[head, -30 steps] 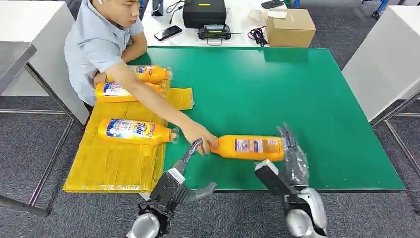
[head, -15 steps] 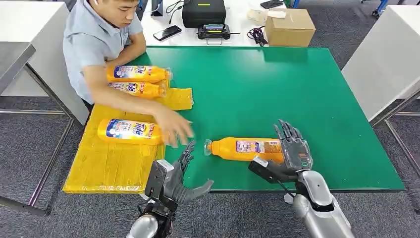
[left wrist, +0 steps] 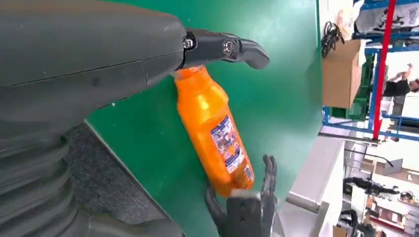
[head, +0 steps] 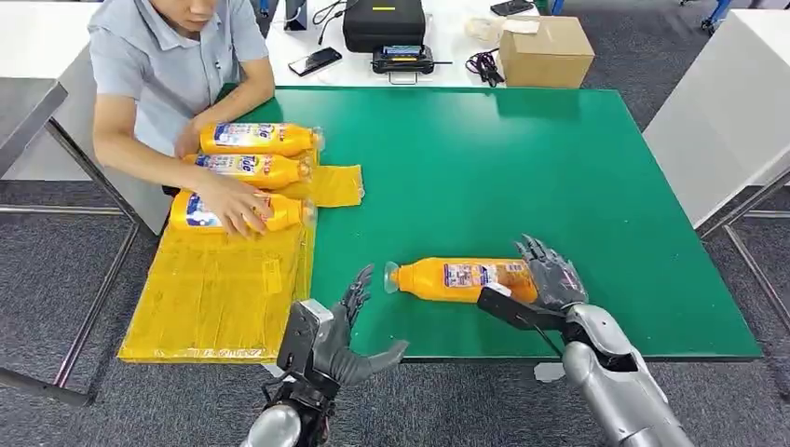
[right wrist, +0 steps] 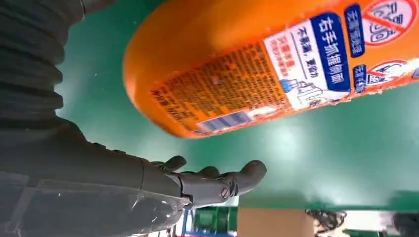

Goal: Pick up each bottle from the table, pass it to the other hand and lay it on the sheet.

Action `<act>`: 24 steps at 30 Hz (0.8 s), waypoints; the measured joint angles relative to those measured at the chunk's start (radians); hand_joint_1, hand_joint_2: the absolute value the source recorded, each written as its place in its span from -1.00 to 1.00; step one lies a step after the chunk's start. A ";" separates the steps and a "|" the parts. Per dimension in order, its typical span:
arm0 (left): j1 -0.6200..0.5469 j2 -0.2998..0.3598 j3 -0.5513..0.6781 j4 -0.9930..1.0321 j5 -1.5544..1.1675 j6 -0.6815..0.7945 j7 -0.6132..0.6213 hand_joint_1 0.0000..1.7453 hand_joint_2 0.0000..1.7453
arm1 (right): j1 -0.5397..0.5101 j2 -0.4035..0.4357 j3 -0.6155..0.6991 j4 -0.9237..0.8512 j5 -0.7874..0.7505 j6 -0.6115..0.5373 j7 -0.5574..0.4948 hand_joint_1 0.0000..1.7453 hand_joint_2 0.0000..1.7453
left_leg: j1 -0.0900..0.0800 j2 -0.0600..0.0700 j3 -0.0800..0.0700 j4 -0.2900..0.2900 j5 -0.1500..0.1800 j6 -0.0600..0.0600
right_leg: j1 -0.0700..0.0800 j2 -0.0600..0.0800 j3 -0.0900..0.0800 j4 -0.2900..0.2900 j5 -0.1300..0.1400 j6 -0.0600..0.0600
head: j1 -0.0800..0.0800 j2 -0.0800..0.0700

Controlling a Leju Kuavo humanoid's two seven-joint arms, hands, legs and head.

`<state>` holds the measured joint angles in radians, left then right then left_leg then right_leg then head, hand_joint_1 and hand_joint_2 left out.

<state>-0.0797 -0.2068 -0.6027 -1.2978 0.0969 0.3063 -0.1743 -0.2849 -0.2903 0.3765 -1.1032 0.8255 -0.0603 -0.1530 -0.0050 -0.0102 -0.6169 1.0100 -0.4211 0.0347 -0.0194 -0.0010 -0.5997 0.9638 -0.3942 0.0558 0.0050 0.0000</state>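
One orange bottle [head: 463, 279] lying on its side on green table [head: 522, 168] near front edge, base toward right hand [head: 550, 279], cap toward left hand [head: 340, 326], likely staged for pickup; right hand lying spread around base, not yet clasping; left hand waiting spread, holding nothing; beyond left hand, three bottles [head: 251, 140] lying on yellow sheet [head: 214, 298], person's hand [head: 238, 203] pressing nearest
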 measured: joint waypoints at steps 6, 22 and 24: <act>-0.007 0.000 -0.010 0.000 -0.003 0.002 0.000 -1.00 1.00 | -0.006 -0.003 0.013 0.026 -0.006 0.000 -0.002 -1.00 1.00 | 0.000 0.000 0.000 0.000 0.000 0.000 | 0.000 0.000 0.000 0.000 0.000 0.000 | 0.000 0.000; -0.033 0.005 -0.024 0.002 -0.007 -0.010 0.000 -1.00 1.00 | -0.016 0.002 0.053 0.047 -0.008 -0.009 -0.022 -1.00 1.00 | 0.000 0.000 0.000 0.000 0.000 0.000 | 0.000 0.000 0.000 0.000 0.000 0.000 | 0.000 0.000; -0.036 0.005 -0.027 0.005 -0.006 -0.014 0.000 -1.00 1.00 | -0.020 0.006 0.062 0.047 -0.010 -0.008 -0.023 -1.00 1.00 | 0.000 0.000 0.000 0.000 0.000 0.000 | 0.000 0.000 0.000 0.000 0.000 0.000 | 0.000 0.000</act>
<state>-0.1152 -0.2022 -0.6302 -1.2924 0.0904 0.2922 -0.1743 -0.3054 -0.2838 0.4383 -1.0563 0.8160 -0.0687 -0.1755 -0.0050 -0.0101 -0.6172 1.0100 -0.4212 0.0348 -0.0195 -0.0010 -0.5997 0.9638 -0.3943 0.0558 0.0046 0.0000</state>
